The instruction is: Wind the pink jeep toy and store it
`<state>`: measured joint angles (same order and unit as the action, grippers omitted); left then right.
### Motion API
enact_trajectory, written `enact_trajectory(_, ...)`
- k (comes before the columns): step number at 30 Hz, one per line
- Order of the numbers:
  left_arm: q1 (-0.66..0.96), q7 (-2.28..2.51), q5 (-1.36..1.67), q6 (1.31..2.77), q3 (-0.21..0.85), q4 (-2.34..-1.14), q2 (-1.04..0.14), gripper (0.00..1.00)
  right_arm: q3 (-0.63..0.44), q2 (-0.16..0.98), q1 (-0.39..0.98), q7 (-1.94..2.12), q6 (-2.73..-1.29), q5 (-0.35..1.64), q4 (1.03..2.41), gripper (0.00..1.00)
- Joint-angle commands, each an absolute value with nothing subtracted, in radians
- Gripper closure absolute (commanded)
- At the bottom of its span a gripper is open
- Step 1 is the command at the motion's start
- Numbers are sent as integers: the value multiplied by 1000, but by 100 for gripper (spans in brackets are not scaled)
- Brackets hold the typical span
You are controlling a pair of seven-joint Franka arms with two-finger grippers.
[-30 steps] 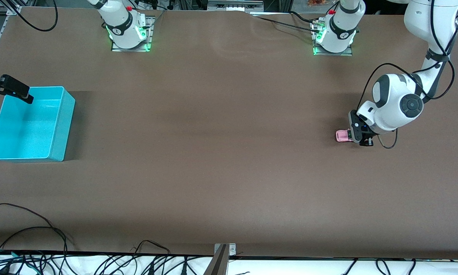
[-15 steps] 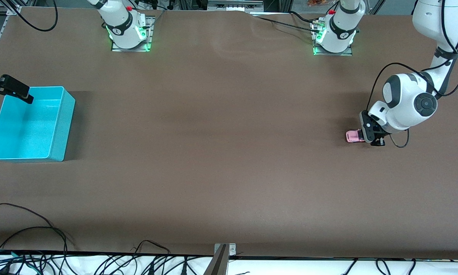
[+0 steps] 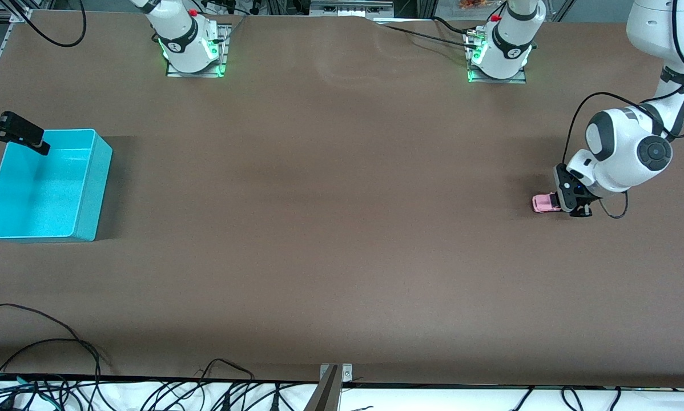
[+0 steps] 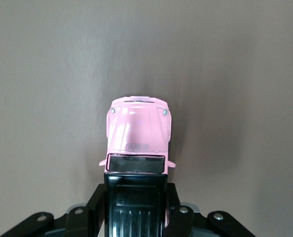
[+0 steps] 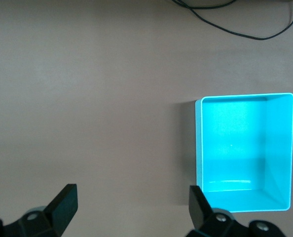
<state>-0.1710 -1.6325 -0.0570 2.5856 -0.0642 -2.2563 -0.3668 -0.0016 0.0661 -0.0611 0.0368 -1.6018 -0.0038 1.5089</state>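
Still early in the job, by the look of it. Left tool (image 3: 573,204) down low on the tabletop (image 3: 330,228), far from the bin (image 3: 85,188), at the left arm's end. Clamped tight on the back half of the jeep (image 3: 544,203), one finger (image 4: 94,207) on each side of the black roof, pink nose poking out in front. Wheels look to be on the tabletop, or just above it; hard to tell which. Looks like the winding step: likely a pull-back toy, wound by rolling the wheels backward on the tabletop. No way to tell how much winding is done.

Right tool (image 5: 131,197) up in the air over the tabletop just beside the bin, at the right arm's end. Fingers spread wide, nothing in them. Waiting.

Bin with nothing inside. Storing not yet done.

Left to do: finish the winding, get the jeep all the way over to the bin, put it inside. A long way to go, since jeep and bin sit well apart.
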Motion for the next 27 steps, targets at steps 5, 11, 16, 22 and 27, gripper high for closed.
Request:
enact_trajectory(5,-179,-1735,-40,2631,-127,-2244,-471,100,-6,74,-64,44,-1589,15,1483,0)
enact_trajectory(11,-199,-1788,-41,2632,-137,-2240,-472,100,-6,74,-64,44,-1589,15,1483,0)
enact_trajectory(16,-199,-1833,-40,2632,-150,-2237,-472,100,-6,74,-64,44,-1589,15,1483,0)
enact_trajectory(22,-199,-1842,-44,2634,-173,-2237,-472,100,-6,74,-64,44,-1589,15,1483,0)
enact_trajectory(27,-199,-1927,-37,2635,-199,-2237,-474,100,-6,74,-64,44,-1589,15,1483,0)
